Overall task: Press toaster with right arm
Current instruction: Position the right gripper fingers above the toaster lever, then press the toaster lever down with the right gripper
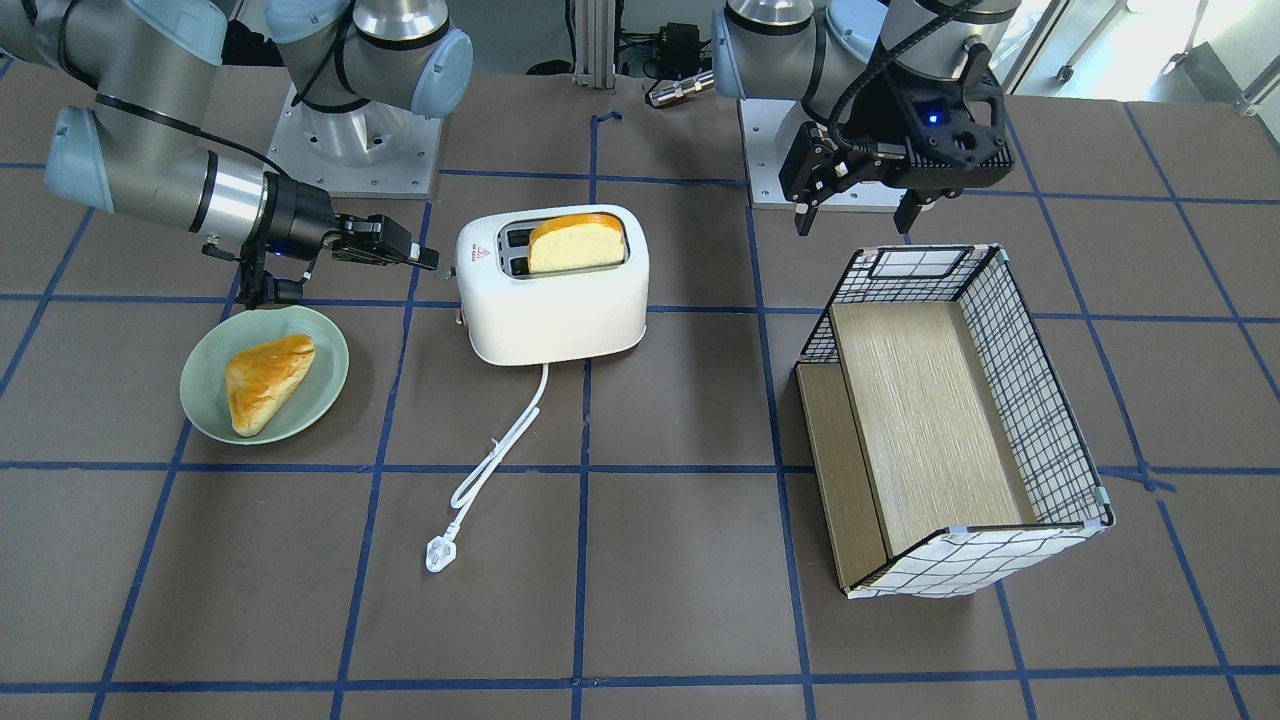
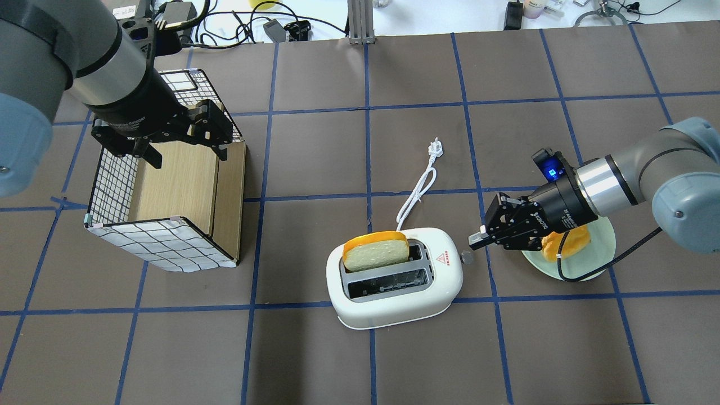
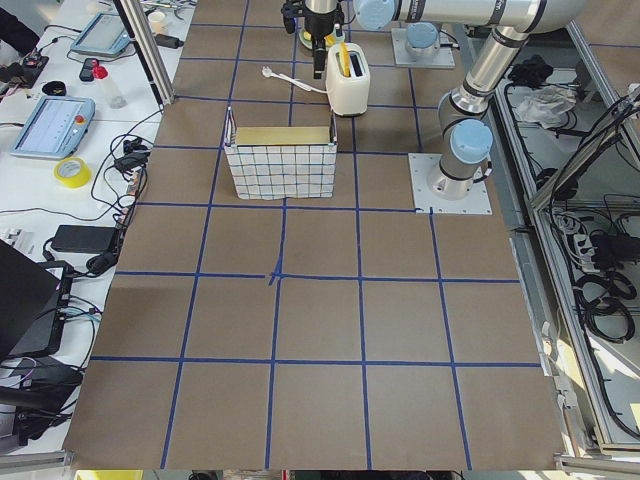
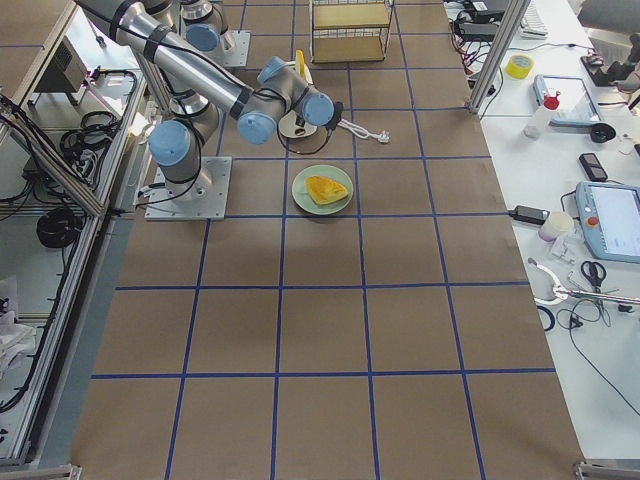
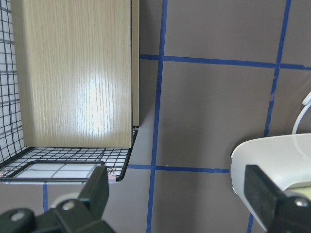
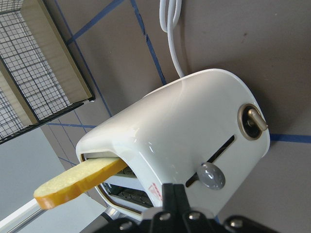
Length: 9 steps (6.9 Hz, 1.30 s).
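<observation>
Front camera: the toaster (image 1: 552, 300) sits mid-table with a bread slice (image 1: 577, 243) poking out of one slot. The right gripper (image 1: 432, 262) is right by its end, fingers pressed together, and a green plate (image 1: 205, 400) sits nearby.

Overhead: the gripper tip is close to the grey lever knob (image 2: 466, 257), can't tell if it's touching. The left gripper (image 2: 188, 158) hangs spread wide over the basket (image 2: 163, 247).

Right wrist cam: the knob is near the top end of its slot.
</observation>
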Motion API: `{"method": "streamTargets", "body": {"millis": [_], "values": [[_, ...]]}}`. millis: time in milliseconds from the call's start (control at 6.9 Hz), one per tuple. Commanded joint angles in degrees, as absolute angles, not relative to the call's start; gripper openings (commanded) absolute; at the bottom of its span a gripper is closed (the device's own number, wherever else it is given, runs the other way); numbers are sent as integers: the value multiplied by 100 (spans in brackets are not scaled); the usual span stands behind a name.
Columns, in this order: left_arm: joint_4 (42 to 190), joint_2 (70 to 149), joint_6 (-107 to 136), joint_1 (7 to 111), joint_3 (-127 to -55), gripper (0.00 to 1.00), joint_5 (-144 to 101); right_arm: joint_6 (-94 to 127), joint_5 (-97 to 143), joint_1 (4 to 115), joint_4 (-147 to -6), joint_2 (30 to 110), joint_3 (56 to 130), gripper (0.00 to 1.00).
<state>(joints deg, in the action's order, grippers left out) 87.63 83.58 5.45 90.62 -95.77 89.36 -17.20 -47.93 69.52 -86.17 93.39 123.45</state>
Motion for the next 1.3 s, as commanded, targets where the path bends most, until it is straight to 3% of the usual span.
{"method": "streamTargets", "body": {"millis": [0,1159], "values": [[8763,8358,545,9062,-9571,100,8938,-1723,-4808,6952,-8657,9281,12357,0],[8763,8358,545,9062,-9580,100,8938,-1784,-4887,6961,-9087,8992,12709,0]]}}
